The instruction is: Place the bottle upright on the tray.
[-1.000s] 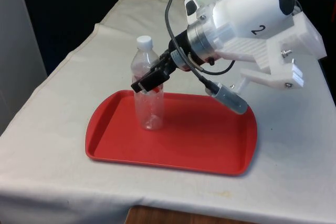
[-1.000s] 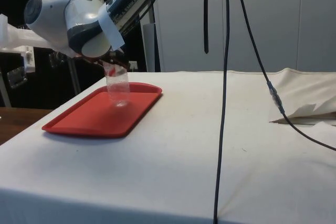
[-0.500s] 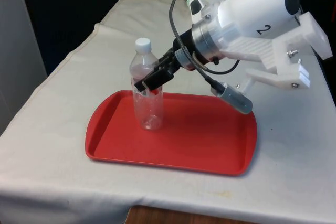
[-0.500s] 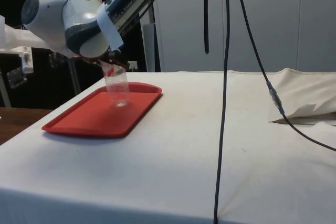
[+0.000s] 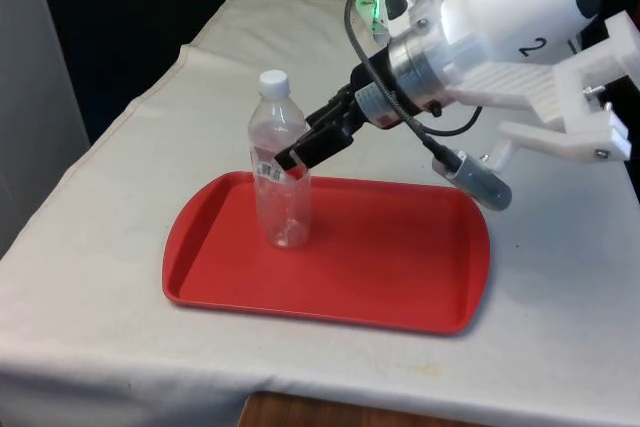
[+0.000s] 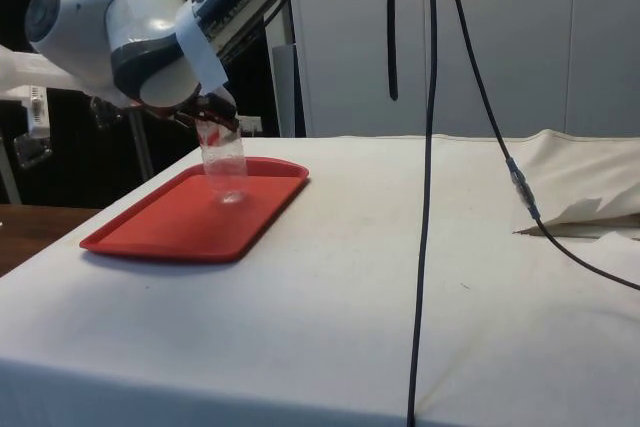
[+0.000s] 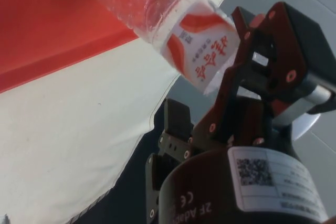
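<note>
The arm [image 5: 500, 7] is showing glossy white rounded shells with black bands at the joints. A ribbed silver metal collar [image 5: 415, 72] is sitting where the wrist narrows into the black gripper [image 5: 300, 155]. A black cable [image 5: 400, 112] is looping from above the wrist down past the collar. A white angular bracket [image 5: 570, 107] is carrying small metal screws. In the wrist view the black fingers [image 7: 273, 61] are showing red-ringed screw heads, and a white label with a QR code [image 7: 273, 182] is wrapping the gripper's round black body, embossed with a CE mark.
</note>
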{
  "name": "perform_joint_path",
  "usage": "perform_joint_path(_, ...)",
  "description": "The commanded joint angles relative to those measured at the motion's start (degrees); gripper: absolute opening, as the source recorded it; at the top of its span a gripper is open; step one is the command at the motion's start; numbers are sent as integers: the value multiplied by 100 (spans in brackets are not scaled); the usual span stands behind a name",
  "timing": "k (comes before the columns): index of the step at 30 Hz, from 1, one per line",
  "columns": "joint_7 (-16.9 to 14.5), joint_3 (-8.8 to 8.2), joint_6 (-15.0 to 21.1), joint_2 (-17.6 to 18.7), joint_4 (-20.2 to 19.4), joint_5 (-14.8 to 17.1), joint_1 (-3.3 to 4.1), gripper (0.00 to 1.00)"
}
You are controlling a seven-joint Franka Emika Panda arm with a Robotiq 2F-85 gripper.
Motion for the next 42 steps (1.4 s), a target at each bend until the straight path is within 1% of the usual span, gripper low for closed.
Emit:
perform_joint_path(1, 23, 17, -52, 17, 63, 23, 23, 100)
perform_joint_path(3, 23, 57, -109, 23, 109, 6, 29, 100)
perform_joint_path(5, 6, 69, -86, 0, 74, -23, 23, 100)
perform_joint_path(8, 23, 97, -166, 23, 166, -11, 52, 100)
perform_joint_path(15, 17, 178, -275, 29, 304, -46, 74, 100)
perform_joint_path(16, 11, 178, -223, 6, 246, -69, 63, 100)
perform_joint_path(17, 17, 189, -286, 29, 315, -52, 80, 100)
perform_joint_path(23, 6, 252, -390, 23, 441, -97, 97, 100)
perform_joint_path(24, 11, 252, -344, 6, 395, -120, 92, 100)
perform_joint_path(26, 6, 269, -424, 17, 476, -103, 109, 100)
perform_joint_path(30, 6, 309, -504, 11, 573, -115, 115, 100)
perform_joint_path(35, -11, 338, -561, -11, 665, -103, 109, 100)
perform_joint_path(40, -34, 384, -619, -34, 756, -86, 80, 100)
perform_joint_path(41, -17, 355, -630, 0, 751, -138, 103, 100)
perform_joint_path(42, -40, 390, -625, -40, 768, -80, 74, 100)
